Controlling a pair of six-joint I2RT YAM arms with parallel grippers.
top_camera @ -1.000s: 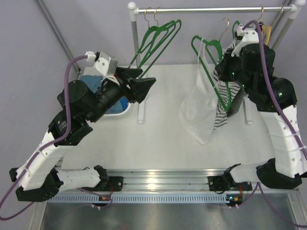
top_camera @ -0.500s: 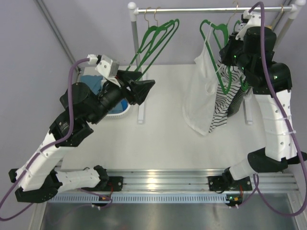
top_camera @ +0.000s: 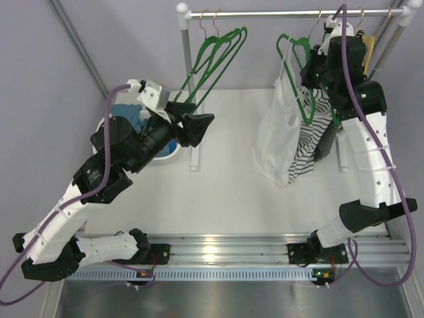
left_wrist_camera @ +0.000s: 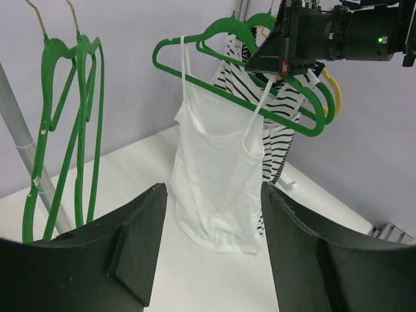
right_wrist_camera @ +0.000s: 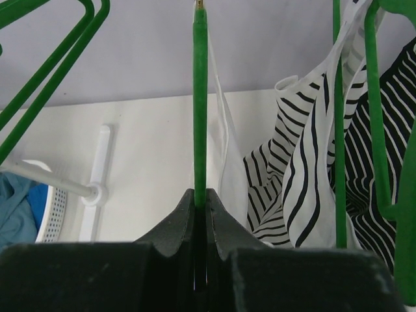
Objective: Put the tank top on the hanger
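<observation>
1. The bench [top_camera: 225,192] and the clothes rail [top_camera: 278,12] at its far edge. Nothing of the task lies on the bench now; it's all up by the rail.
2. The tank top [left_wrist_camera: 218,169] is already on. In the left wrist view both thin straps loop over the sloped bar and the white body hangs straight down, hem clear of the bench. So the main job looks done to me.
3. The striped top [top_camera: 306,162] hangs right behind it on its own hanger, close enough to snag, I'd guess.
4. The green hanger [right_wrist_camera: 200,97] carrying the tank top sits tilted, up by the rail's right half. Its hook is in view just left of the right arm, and it's actually on the rail. The only bit I'd call left is to let go.
5. Right end effector [right_wrist_camera: 200,198]: pressed together, pinching the hanger's bar dead centre in its own wrist view.
6. Left end effector [left_wrist_camera: 211,195]: fingers spread wide with nothing in them, hanging above the bench well apart from the tank top, between the spare green hangers [top_camera: 218,56] and the basket of blue clothes [top_camera: 165,149]. Looks like it's just watching.
</observation>
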